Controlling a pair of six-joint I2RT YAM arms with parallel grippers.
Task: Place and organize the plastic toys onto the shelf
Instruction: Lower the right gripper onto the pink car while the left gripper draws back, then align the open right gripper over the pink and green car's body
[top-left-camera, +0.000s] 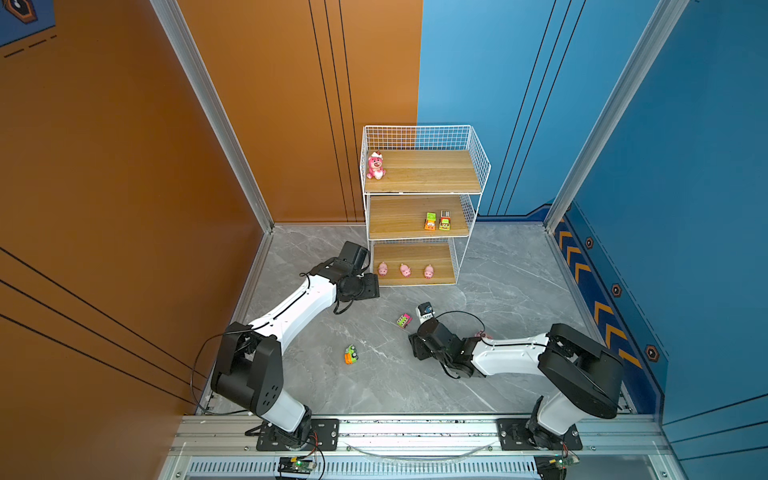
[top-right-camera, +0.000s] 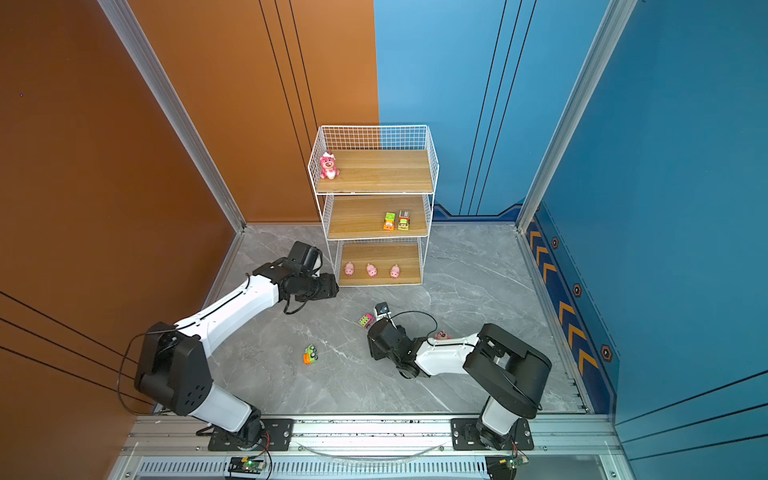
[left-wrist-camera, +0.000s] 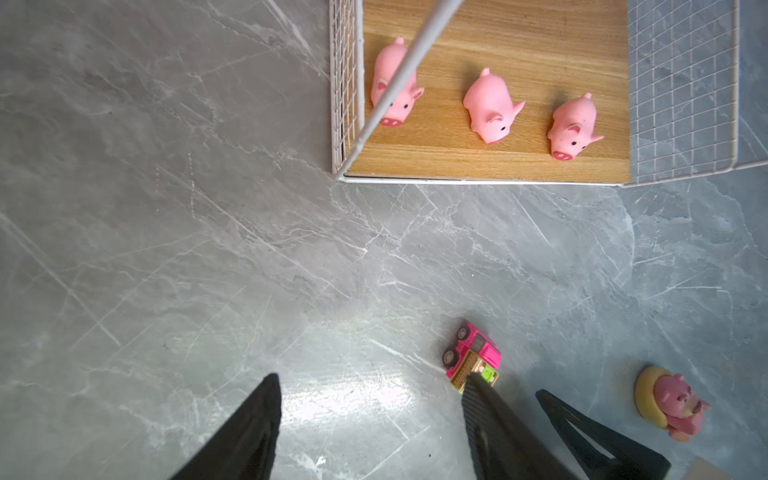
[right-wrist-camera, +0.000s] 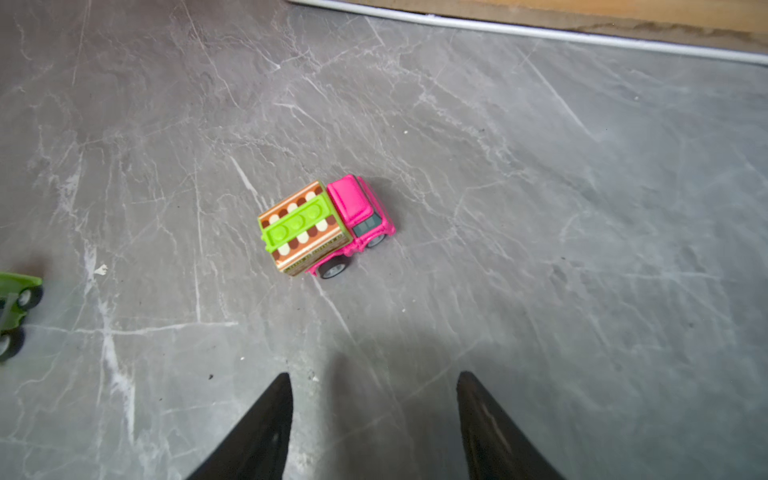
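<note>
Right wrist view: right end effector (right-wrist-camera: 372, 374) open, empty, near pink truck (right-wrist-camera: 328, 226). We count six toys (top-left-camera: 405, 270) on the shelf (top-left-camera: 422, 193); that truck, green car (top-left-camera: 351, 355) and bear (top-right-camera: 443, 335) remain on the surface (top-left-camera: 498, 291). Left end effector (left-wrist-camera: 372, 378) open.

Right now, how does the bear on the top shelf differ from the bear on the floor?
The shelf bear sits upright on the top board; the floor bear lies on its side on the floor. The shelf bear wears a white cap; the floor bear shows a yellow round base. Both are pink bears.
</note>
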